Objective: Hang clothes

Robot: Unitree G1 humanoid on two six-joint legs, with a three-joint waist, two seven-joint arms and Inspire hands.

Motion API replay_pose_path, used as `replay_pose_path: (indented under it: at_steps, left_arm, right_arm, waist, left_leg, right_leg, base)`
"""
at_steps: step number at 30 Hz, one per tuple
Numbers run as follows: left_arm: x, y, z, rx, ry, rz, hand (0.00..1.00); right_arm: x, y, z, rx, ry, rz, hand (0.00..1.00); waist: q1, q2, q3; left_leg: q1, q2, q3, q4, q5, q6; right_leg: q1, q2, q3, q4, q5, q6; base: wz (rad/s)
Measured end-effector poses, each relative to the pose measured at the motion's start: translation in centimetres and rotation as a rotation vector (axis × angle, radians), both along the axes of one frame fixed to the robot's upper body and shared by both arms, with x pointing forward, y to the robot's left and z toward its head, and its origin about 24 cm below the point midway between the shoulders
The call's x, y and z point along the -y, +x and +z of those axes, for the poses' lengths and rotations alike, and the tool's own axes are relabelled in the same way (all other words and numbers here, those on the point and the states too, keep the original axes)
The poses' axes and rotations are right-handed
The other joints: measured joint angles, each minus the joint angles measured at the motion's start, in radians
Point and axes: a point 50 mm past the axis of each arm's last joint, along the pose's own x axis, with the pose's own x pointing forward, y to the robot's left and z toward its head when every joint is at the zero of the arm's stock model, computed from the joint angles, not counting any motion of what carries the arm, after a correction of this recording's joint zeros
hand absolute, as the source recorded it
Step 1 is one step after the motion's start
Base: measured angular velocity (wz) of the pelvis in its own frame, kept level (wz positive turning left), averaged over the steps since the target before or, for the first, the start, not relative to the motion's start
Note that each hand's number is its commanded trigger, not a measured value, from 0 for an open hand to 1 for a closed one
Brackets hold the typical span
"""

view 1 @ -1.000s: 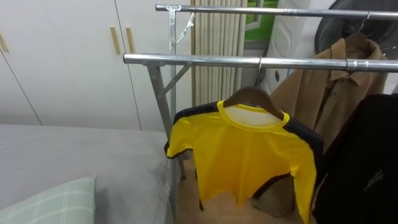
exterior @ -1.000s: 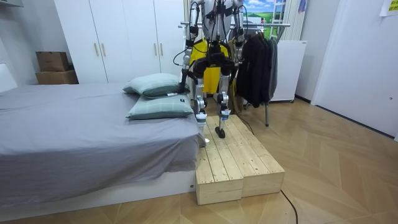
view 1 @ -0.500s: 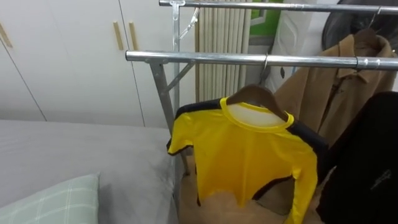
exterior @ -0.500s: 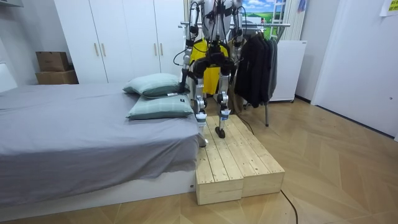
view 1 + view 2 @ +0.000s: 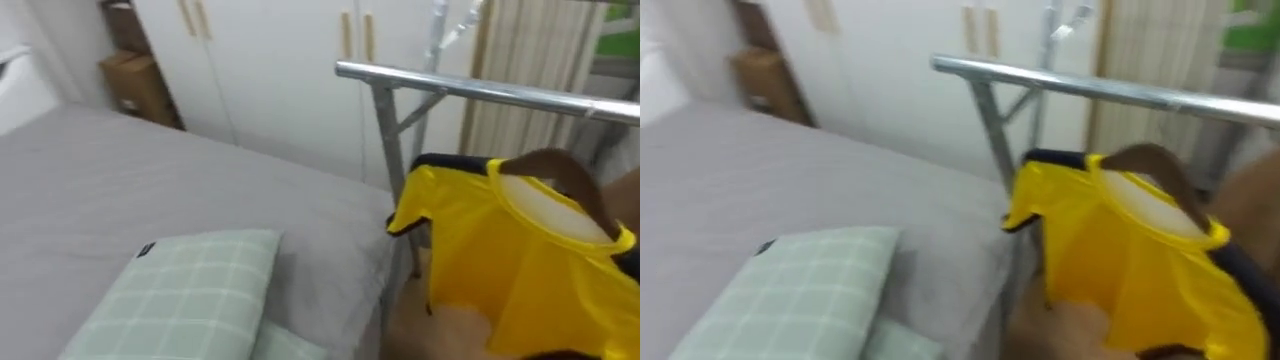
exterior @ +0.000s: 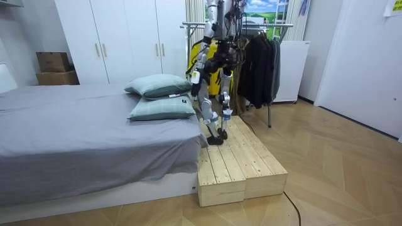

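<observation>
One yellow shirt [image 5: 520,275] with dark trim hangs from the metal rail [image 5: 480,88] of the clothes rack, on a brown wooden hanger [image 5: 562,168]. Its long axis runs up and down: collar at the top against the hanger, hem pointing to the floor. Its short sleeve sticks out sideways toward the bed [image 5: 150,190]. The shirt is held by the hanger alone, and nothing else touches it.

We see a green checked pillow [image 5: 185,300] lying on the grey bed, near the rack's upright post. Behind the bed are the white wardrobe [image 5: 280,60] and some cardboard boxes [image 5: 140,85].

In the room view the robot stands on the wooden platform [image 6: 235,157], between the bed and the rack, where dark coats [image 6: 260,69] also hang. The left robot hand [image 6: 195,76] hangs by its hip — we cannot tell whether it, or the right one, is released or clenched.

Half a second ago the eye view faced the rack squarely, with the shirt in the middle and a tan coat beside it. Now the whole view has swung toward the bed — the camera's own move — and the shirt sits at the right edge. The shirt itself has not left the rail. In the room view the robot, earlier square to the rack, has turned toward the bed.
</observation>
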Motion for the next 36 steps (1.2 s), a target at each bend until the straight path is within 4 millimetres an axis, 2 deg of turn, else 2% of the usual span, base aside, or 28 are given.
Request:
replay_pose_path:
  at_steps: [1,3,6,10,13,15,16,17,18,19,20,21,22,23,24,25,26,27,28,29,30,33,36]
  left_arm:
    - [0.0,0.0,0.0,0.000,0.001,0.000,0.00]
    - [0.0,0.0,0.0,0.000,0.000,0.007,0.00]
    - [0.0,-0.3,0.0,-0.007,-0.011,0.079,0.00]
    - [0.0,-1.0,0.0,-0.009,-0.023,0.147,0.00]
    - [0.0,-1.5,0.0,-0.014,-0.039,0.198,0.00]
    - [-0.1,-1.9,0.0,-0.022,-0.045,0.249,0.00]
    - [-0.1,-2.1,0.0,-0.029,-0.047,0.260,0.00]
    - [0.0,-2.4,-0.1,-0.044,-0.048,0.269,0.00]
    - [-0.1,-2.6,-0.1,-0.051,-0.044,0.273,0.00]
    - [-0.2,-2.7,0.0,-0.058,-0.042,0.274,0.00]
    - [-0.3,-2.5,0.0,-0.053,-0.041,0.273,0.00]
    - [-0.4,-2.6,0.0,-0.056,-0.038,0.276,0.00]
    - [-0.5,-2.6,0.0,-0.056,-0.035,0.281,0.00]
    - [-0.7,-2.6,0.1,-0.054,-0.031,0.294,0.00]
    - [-1.0,-2.7,0.1,-0.053,-0.025,0.315,0.00]
    - [-1.5,-2.7,0.2,-0.049,-0.016,0.335,0.00]
    - [-1.7,-2.8,0.3,-0.049,-0.010,0.342,0.00]
    - [-2.3,-2.8,0.4,-0.049,0.004,0.340,0.00]
    - [-2.4,-2.8,0.4,-0.050,0.007,0.341,0.00]
    - [-2.2,-2.9,0.4,-0.049,0.003,0.345,0.00]
    - [-2.0,-3.0,0.4,-0.050,-0.004,0.369,0.00]
    - [-1.9,-3.2,0.4,-0.060,-0.003,0.380,0.00]
    - [-1.9,-3.2,0.4,-0.057,-0.001,0.376,0.00]
  right_arm:
    - [0.0,-0.1,0.0,-0.004,-0.001,-0.006,0.00]
    - [0.1,-0.4,-0.1,-0.019,-0.010,-0.028,0.00]
    - [0.4,-1.0,-0.3,-0.033,-0.014,-0.089,0.00]
    - [0.7,-1.7,-0.4,-0.038,-0.017,-0.153,0.00]
    - [0.8,-2.2,-0.4,-0.051,-0.017,-0.200,0.00]
    - [1.1,-2.8,-0.5,-0.065,-0.020,-0.248,0.00]
    - [1.2,-3.0,-0.5,-0.067,-0.026,-0.266,0.00]
    - [1.5,-3.1,-0.4,-0.069,-0.036,-0.305,0.00]
    - [1.7,-3.3,-0.4,-0.069,-0.035,-0.351,0.00]
    - [1.8,-3.3,-0.4,-0.067,-0.033,-0.369,0.00]
    - [2.1,-3.3,-0.4,-0.060,-0.036,-0.391,0.00]
    - [2.2,-3.4,-0.3,-0.060,-0.045,-0.410,0.00]
    - [2.2,-3.5,-0.3,-0.061,-0.043,-0.418,0.00]
    - [2.2,-3.4,-0.3,-0.063,-0.037,-0.435,0.00]
    - [2.2,-3.2,-0.3,-0.055,-0.033,-0.449,0.00]
    - [2.0,-3.1,-0.3,-0.050,-0.031,-0.455,0.00]
    - [1.9,-3.1,-0.3,-0.051,-0.031,-0.459,0.00]
    - [1.6,-3.0,-0.4,-0.054,-0.028,-0.460,0.00]
    - [1.7,-3.2,-0.4,-0.058,-0.030,-0.465,0.00]
    - [2.0,-3.7,-0.4,-0.066,-0.039,-0.481,0.00]
    - [2.1,-3.5,-0.3,-0.060,-0.041,-0.476,0.00]
    - [2.1,-3.9,-0.4,-0.070,-0.036,-0.456,0.00]
    - [2.1,-4.0,-0.4,-0.075,-0.018,-0.440,0.00]
  waist:
    - [-0.001,0.000,-0.0001]
    - [0.001,-0.003,-0.0001]
    - [0.002,-0.010,0.0018]
    - [0.003,-0.018,0.0007]
    - [0.011,-0.027,-0.0059]
    - [-0.005,-0.023,-0.0103]
    - [-0.010,-0.019,-0.0130]
    - [-0.033,-0.013,-0.0141]
    - [-0.058,-0.014,-0.0136]
    - [-0.064,-0.015,-0.0131]
    - [-0.066,-0.015,-0.0129]
    - [-0.065,-0.004,-0.0098]
    - [-0.065,-0.004,-0.0100]
    - [-0.063,-0.004,-0.0087]
    - [-0.066,-0.006,-0.0092]
    - [-0.081,-0.017,-0.0078]
    - [-0.085,-0.026,-0.0091]
    - [-0.087,-0.046,-0.0121]
    - [-0.096,-0.053,-0.0108]
    - [-0.086,-0.046,-0.0177]
    - [-0.071,-0.040,-0.0152]
    - [-0.057,-0.038,-0.0160]
    - [-0.054,-0.040,-0.0164]
  left_leg:
    - [0.006,0.002,0.000,0.000,-0.009,-0.004]
    - [0.024,0.005,0.008,-0.014,-0.038,-0.015]
    - [0.032,-0.011,0.012,-0.062,-0.039,-0.017]
    - [0.034,-0.030,0.013,-0.098,-0.039,-0.018]
    - [0.035,-0.046,0.011,-0.123,-0.041,-0.014]
    - [0.034,-0.058,-0.043,-0.126,-0.052,-0.004]
    - [0.034,-0.063,-0.060,-0.126,-0.053,0.000]
    - [0.034,-0.076,-0.105,-0.128,-0.051,0.013]
    - [0.035,-0.095,-0.153,-0.135,-0.041,0.035]
    - [0.036,-0.106,-0.177,-0.141,-0.037,0.043]
    - [0.037,-0.122,-0.220,-0.147,-0.030,0.056]
    - [0.044,-0.132,-0.282,-0.150,-0.030,0.063]
    - [0.045,-0.134,-0.303,-0.150,-0.029,0.066]
    - [0.039,-0.138,-0.345,-0.152,-0.027,0.069]
    - [0.032,-0.144,-0.394,-0.156,-0.025,0.070]
    - [0.028,-0.156,-0.442,-0.159,-0.020,0.064]
    - [0.026,-0.164,-0.464,-0.158,-0.018,0.061]
    - [0.019,-0.188,-0.498,-0.152,-0.017,0.055]
    - [0.011,-0.192,-0.523,-0.140,-0.020,0.049]
    - [0.011,-0.194,-0.550,-0.141,-0.017,0.034]
    - [0.011,-0.188,-0.563,-0.148,-0.014,0.023]
    - [0.011,-0.177,-0.590,-0.179,0.009,0.005]
    - [0.011,-0.169,-0.598,-0.186,0.014,-0.001]
  right_leg:
    - [0.007,-0.001,-0.023,0.004,-0.007,0.002]
    - [0.016,-0.002,-0.098,0.024,-0.029,0.008]
    - [0.029,-0.004,-0.161,0.021,-0.032,0.012]
    - [0.028,-0.022,-0.198,0.034,-0.034,0.016]
    - [0.035,-0.048,-0.213,0.066,-0.041,0.028]
    - [0.065,-0.068,-0.253,0.093,-0.035,0.043]
    - [0.071,-0.077,-0.255,0.108,-0.032,0.049]
    - [0.073,-0.099,-0.199,0.154,-0.029,0.058]
    - [0.063,-0.119,-0.078,0.209,-0.026,0.064]
    - [0.056,-0.125,-0.018,0.235,-0.021,0.072]
    - [0.039,-0.134,0.076,0.288,-0.005,0.096]
    - [0.015,-0.123,0.174,0.322,0.002,0.101]
    - [0.006,-0.107,0.234,0.313,-0.001,0.103]
    - [-0.016,-0.087,0.336,0.288,-0.003,0.107]
    - [-0.041,-0.067,0.417,0.247,-0.001,0.108]
    - [-0.044,-0.056,0.488,0.154,0.015,0.114]
    - [-0.043,-0.053,0.520,0.102,0.039,0.119]
    - [-0.042,-0.047,0.574,0.015,0.123,0.137]
    - [-0.037,-0.042,0.586,0.019,0.132,0.150]
    - [-0.021,-0.028,0.581,0.003,0.125,0.145]
    - [-0.006,-0.020,0.564,-0.025,0.105,0.144]
    - [0.018,-0.008,0.530,-0.040,0.106,0.125]
    - [0.036,-0.003,0.499,-0.049,0.087,0.118]
  base:
    - [1.24]
    - [1.06]
    - [0.67]
    - [0.30]
    - [0.20]
    - [0.56]
    - [0.88]
    - [1.13]
    - [1.27]
    - [1.32]
    - [1.20]
    - [1.13]
    - [1.12]
    - [1.13]
    - [1.49]
    - [1.30]
    - [1.24]
    - [1.00]
    - [1.08]
    - [0.76]
    - [0.49]
    - [0.37]
    - [0.32]
